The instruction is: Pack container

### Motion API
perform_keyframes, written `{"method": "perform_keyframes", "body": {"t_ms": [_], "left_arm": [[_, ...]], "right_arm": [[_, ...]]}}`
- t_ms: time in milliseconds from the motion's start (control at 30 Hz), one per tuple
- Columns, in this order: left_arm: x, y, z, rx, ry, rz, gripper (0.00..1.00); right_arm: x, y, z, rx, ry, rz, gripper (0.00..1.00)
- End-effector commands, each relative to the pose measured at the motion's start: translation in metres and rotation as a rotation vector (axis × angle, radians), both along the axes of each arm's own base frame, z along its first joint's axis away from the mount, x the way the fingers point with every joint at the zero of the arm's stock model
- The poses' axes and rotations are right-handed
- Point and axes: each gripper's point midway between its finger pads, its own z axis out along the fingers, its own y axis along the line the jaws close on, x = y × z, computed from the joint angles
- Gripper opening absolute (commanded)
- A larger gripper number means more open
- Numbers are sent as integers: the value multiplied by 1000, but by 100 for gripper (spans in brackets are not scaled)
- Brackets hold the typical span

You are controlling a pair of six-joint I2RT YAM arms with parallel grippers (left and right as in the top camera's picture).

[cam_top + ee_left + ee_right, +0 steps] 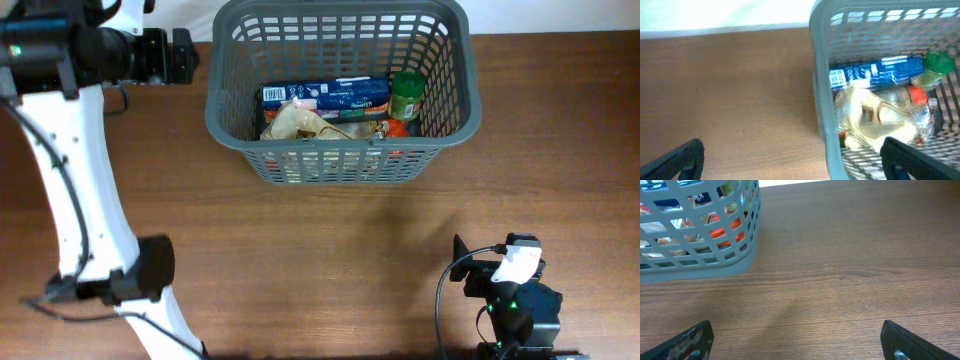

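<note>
The dark grey slotted container [222, 118] stands at the table's far middle. In it lie a blue box [325, 95], a green-lidded jar [407, 95], a clear bag of beige food [303, 125] and a red item [397, 128]. My left gripper [188, 55] is open and empty, just left of the container's far left corner. In the left wrist view [792, 156] the container's rim [821, 100] runs between its fingers, with the blue box [875, 72] and the bag [870, 115] inside. My right gripper [797, 340] is open and empty over bare wood at the near right [470, 265]; the container [700, 267] is up and to the left in its view.
The brown wooden table [330, 260] ends at a white wall at the back [715, 15]. The left arm's white links [70, 190] run down the left side. The right arm's base and cable [515, 305] sit at the near right edge.
</note>
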Motion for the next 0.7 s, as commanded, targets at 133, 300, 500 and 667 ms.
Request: {"method": "perform_keyframes", "body": {"t_ms": [133, 300, 500, 667], "left_arm": [[-38, -1, 92, 120, -421, 67, 99], [-69, -1, 93, 109, -624, 80, 99], [-108, 1, 34, 104, -721, 87, 99], [-138, 1, -38, 100, -785, 91, 99]], "right_arm": [[0, 0, 0, 10, -9, 0, 99], [0, 0, 0, 10, -9, 0, 99], [0, 0, 0, 10, -9, 0, 99], [0, 0, 0, 10, -9, 0, 99]]}}
